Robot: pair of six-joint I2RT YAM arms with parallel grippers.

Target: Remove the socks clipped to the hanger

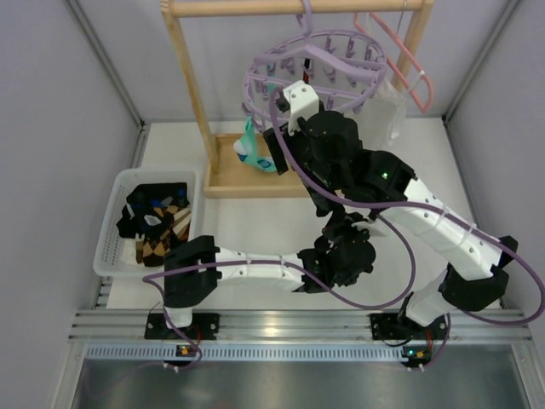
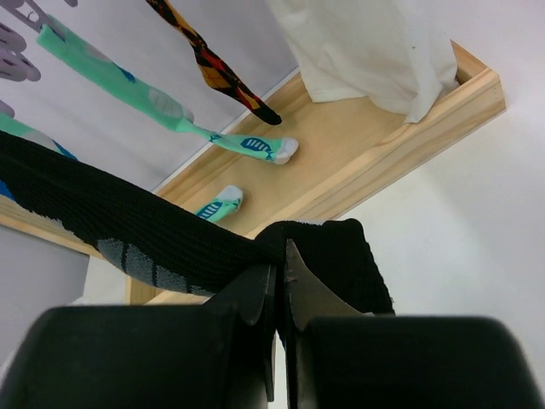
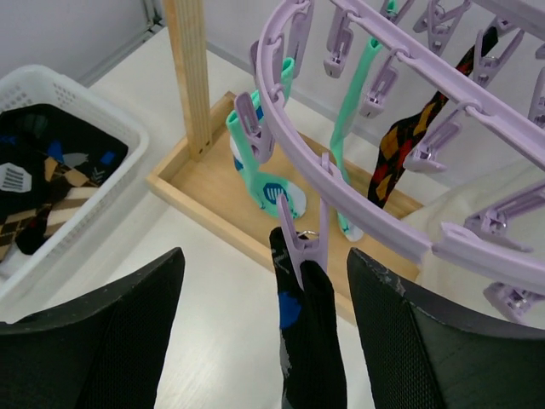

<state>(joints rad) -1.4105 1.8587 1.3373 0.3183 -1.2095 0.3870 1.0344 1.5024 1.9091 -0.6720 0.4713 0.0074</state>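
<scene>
The lavender ring hanger (image 1: 317, 70) hangs from the wooden rack. On its clips hang teal-green socks (image 3: 255, 175), a brown-orange argyle sock (image 3: 398, 146) and a black sock (image 3: 311, 341) with a blue mark. My right gripper (image 3: 266, 281) is open, its fingers (image 3: 128, 328) standing either side of the lavender clip (image 3: 298, 247) that pinches the black sock's top, without touching it. Lower down, my left gripper (image 2: 279, 256) is shut on the black sock (image 2: 128, 226), which stretches taut up and to the left from the jaws.
A white basket (image 1: 115, 256) at the left holds black and argyle socks. The wooden rack's post (image 3: 189, 68) and base tray (image 2: 383, 141) stand behind the hanger. A white cloth bag (image 2: 375, 51) and a pink coat hanger (image 1: 413, 72) hang at the right.
</scene>
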